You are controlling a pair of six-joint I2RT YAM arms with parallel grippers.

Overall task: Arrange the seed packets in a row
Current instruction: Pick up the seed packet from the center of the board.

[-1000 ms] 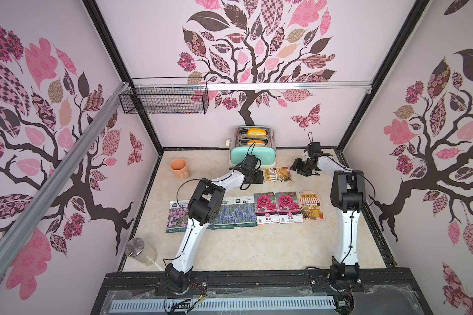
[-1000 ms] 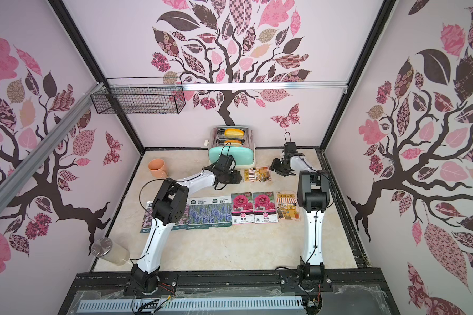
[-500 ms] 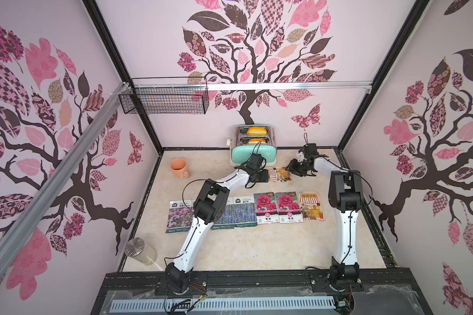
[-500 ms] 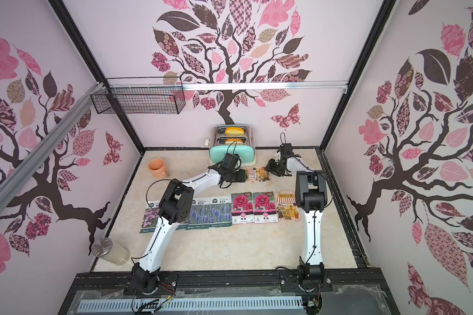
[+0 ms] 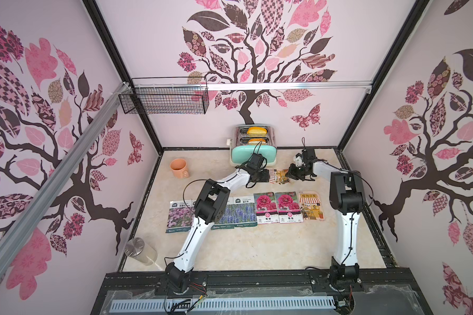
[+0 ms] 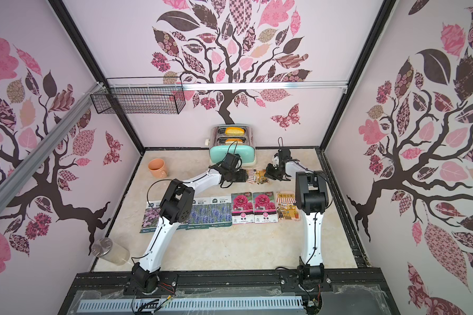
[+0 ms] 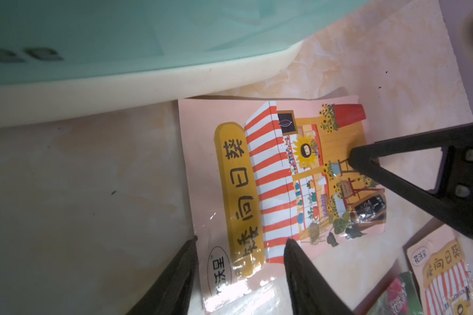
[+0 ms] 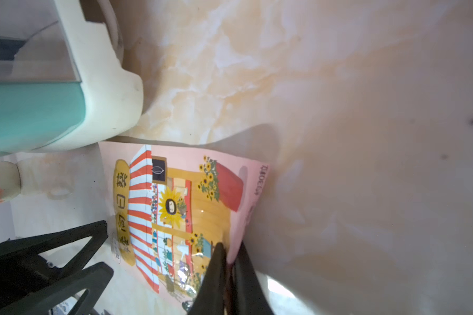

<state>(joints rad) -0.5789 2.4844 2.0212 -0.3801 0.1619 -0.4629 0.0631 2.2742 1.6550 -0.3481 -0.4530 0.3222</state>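
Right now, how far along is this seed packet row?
Mostly done: a row runs from the purple-flower packet to one shopfront packet. In hand: the second shopfront packet by the toaster, right jaws shut on its edge, left jaws open over its other end. Left: adding it to the row.

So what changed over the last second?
The right gripper closed on the edge of the loose shopfront packet. The left gripper slid toward its other end, still open. The row of packets, toaster and mug are unchanged.

Top views: high, front, looking down. Wrist views: close, sharing shopfront packet (image 7: 284,177).
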